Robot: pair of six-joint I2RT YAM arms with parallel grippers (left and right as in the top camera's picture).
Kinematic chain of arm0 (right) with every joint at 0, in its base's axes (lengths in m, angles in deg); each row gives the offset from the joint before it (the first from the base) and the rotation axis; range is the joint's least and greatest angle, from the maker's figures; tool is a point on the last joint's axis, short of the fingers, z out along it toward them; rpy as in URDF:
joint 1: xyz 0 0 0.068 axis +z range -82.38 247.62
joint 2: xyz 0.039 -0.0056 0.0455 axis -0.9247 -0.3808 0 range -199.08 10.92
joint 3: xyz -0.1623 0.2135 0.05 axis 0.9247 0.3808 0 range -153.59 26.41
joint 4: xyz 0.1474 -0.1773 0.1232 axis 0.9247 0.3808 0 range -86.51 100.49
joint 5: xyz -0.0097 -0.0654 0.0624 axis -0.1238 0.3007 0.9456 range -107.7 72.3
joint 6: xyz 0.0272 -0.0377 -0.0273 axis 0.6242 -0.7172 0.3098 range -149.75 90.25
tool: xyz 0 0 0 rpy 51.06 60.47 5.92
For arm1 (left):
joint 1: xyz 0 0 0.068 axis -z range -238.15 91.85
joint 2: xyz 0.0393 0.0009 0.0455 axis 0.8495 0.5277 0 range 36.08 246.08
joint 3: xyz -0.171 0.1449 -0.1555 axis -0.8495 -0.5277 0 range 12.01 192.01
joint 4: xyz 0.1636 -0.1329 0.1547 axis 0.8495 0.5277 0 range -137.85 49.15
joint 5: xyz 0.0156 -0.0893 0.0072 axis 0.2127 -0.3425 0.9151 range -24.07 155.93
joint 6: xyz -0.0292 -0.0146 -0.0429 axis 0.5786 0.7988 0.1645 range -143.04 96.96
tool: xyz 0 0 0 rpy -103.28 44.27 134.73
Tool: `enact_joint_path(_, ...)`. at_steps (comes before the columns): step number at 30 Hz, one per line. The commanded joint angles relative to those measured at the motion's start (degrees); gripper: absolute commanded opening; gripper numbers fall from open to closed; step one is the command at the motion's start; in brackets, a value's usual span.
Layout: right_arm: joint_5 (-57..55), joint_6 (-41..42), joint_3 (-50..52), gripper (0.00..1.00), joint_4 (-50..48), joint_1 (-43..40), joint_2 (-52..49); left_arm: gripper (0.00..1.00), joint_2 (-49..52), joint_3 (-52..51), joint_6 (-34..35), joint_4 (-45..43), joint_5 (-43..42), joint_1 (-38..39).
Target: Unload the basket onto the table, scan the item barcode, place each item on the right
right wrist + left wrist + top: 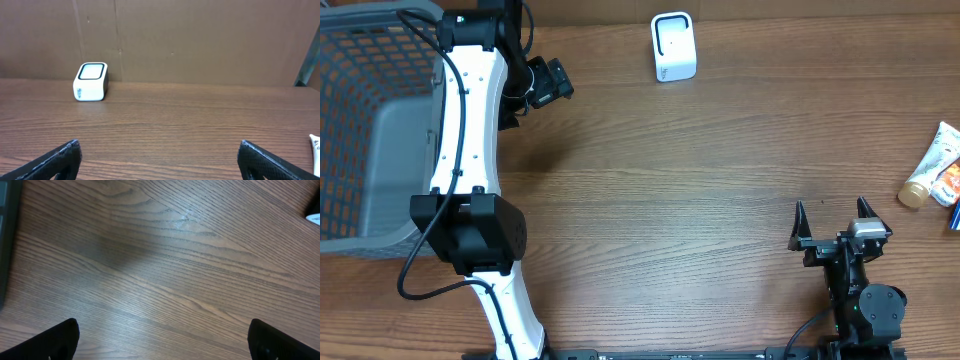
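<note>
Nothing of the scan looks done yet. The tube (928, 168), likely the item, lies flat at the 3 o'clock edge of the table (700, 200), untouched. Picking it up and showing its barcode to the scanner (673, 47) are both left.

Nearest, at 5 o'clock, the right gripper (832, 212) is wide open and empty, with the tube at its 2 o'clock, well apart. Farther, toward 11 o'clock beside the basket (360, 100), the left gripper (163, 340) is spread just as wide over bare wood, holding nothing. Farthest, at 12 o'clock, the scanner stands alone.
</note>
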Motion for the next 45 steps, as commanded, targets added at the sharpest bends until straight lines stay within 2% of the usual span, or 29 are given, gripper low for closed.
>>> enact_joint_path(1,-0.1,-0.4,0.6,1.00,-0.3,-0.3,0.6,1.00,-0.3,0.5,0.8,-0.1,0.4,-0.1)
enact_joint_path(25,-0.1,-0.4,0.6,1.00,-0.3,-0.3,0.6,1.00,-0.8,0.5,-0.8,0.2,0.6,-0.1)
enact_joint_path(31,-0.1,-0.4,0.6,1.00,-0.3,-0.3,0.6,1.00,-6.7,0.5,-1.2,-0.6,1.0,0.5)
enact_joint_path(36,-0.1,-0.4,0.6,1.00,-0.3,-0.3,0.6,1.00,-14.2,-0.5,-2.5,-1.8,7.8,4.1)
enact_joint_path(41,-0.1,-0.4,0.6,1.00,-0.3,-0.3,0.6,1.00,-25.6,-11.2,-11.0,-11.0,9.6,8.5)
enact_joint_path(45,-0.1,-0.4,0.6,1.00,-0.3,-0.3,0.6,1.00,-35.5,-26.5,-11.1,-20.1,8.0,8.4)
